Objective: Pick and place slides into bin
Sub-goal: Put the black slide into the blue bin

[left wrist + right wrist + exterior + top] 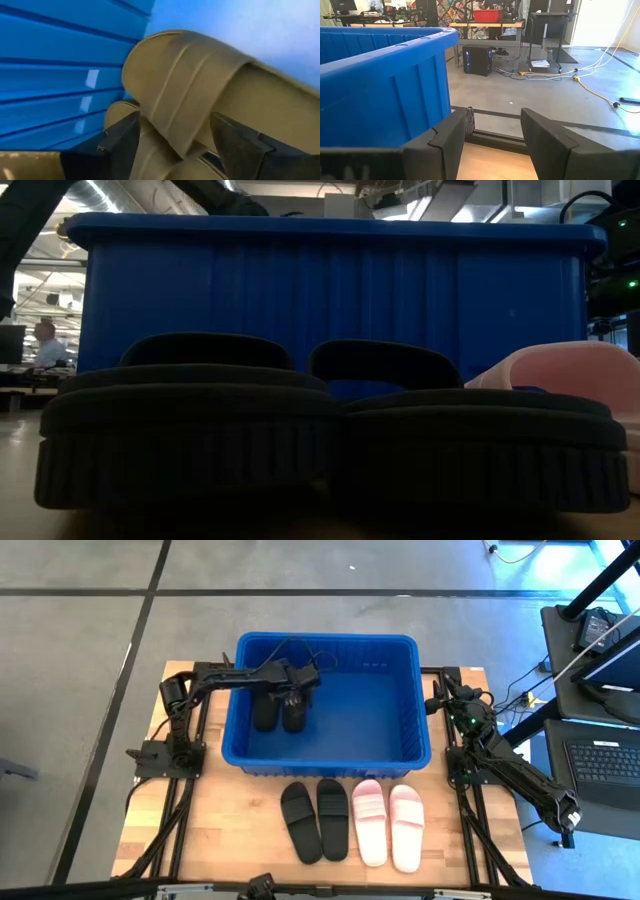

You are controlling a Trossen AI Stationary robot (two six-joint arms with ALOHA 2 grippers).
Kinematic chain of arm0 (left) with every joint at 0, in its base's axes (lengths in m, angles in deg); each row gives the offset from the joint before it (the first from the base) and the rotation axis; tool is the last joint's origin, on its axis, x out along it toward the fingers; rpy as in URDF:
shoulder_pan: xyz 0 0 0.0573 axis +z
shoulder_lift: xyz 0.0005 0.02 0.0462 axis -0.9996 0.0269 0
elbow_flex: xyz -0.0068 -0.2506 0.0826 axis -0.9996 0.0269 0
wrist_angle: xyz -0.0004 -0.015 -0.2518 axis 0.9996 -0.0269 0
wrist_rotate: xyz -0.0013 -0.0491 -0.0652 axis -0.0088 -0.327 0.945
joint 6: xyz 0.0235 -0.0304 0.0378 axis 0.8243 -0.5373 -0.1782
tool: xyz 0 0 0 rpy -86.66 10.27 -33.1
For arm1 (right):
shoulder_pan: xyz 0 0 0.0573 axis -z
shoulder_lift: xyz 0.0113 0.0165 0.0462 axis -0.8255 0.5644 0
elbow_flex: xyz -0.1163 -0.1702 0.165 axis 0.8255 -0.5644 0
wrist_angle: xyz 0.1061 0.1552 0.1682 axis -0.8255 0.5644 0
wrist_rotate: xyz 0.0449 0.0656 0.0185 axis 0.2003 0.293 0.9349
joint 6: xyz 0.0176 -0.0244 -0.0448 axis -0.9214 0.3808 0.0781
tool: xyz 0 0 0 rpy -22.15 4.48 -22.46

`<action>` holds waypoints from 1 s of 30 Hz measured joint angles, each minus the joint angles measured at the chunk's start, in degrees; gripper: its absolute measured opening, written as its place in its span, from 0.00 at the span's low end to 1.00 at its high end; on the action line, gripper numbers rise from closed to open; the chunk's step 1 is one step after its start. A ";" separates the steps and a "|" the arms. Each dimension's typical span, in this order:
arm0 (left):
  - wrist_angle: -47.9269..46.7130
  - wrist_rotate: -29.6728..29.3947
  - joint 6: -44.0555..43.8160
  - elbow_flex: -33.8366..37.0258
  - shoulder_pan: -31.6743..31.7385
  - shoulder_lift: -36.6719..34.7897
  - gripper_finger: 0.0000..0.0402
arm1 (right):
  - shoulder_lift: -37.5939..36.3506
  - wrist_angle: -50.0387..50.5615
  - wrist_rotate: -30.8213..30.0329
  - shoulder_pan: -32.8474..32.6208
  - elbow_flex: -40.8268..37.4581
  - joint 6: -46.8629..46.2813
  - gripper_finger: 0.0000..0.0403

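Observation:
The blue bin (pixel 418 690) stands at the table's far middle. Two black slides (pixel 265 712) (pixel 294 714) lie side by side on its floor at the left. My left gripper (pixel 292 690) reaches into the bin over them. It is open, and its fingers stand on either side of one slide's strap (pixel 185 85); I cannot tell whether they touch it. Two black slides (pixel 301 822) (pixel 333 818) and two pink slides (pixel 370 820) (pixel 406 825) lie soles down on the table, near of the bin. My right gripper (pixel 492 120) is open and empty beside the bin's right wall (pixel 380 85).
The bin's rim (pixel 330 225) stands well above the slides on the table. The row of slides fills the table's near middle, with bare wood (pixel 200 830) to its left. Desks with laptops (pixel 600 760) stand off the table's right side.

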 joint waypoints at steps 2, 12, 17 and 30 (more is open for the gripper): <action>-3.60 3.93 -1.45 -2.18 0.19 0.00 0.59 | 0.00 0.00 0.01 -0.01 0.00 0.00 0.48; -16.23 16.58 -4.39 -15.34 -0.96 0.00 0.59 | 0.00 0.00 0.01 -0.02 0.00 0.00 0.48; -14.65 16.79 -5.46 -21.19 -3.58 -2.60 0.59 | 0.00 0.00 0.02 -0.01 0.00 0.02 0.48; -8.76 25.56 -9.94 -22.79 -19.25 -19.32 0.59 | 0.00 0.02 0.00 0.00 0.00 2.82 0.48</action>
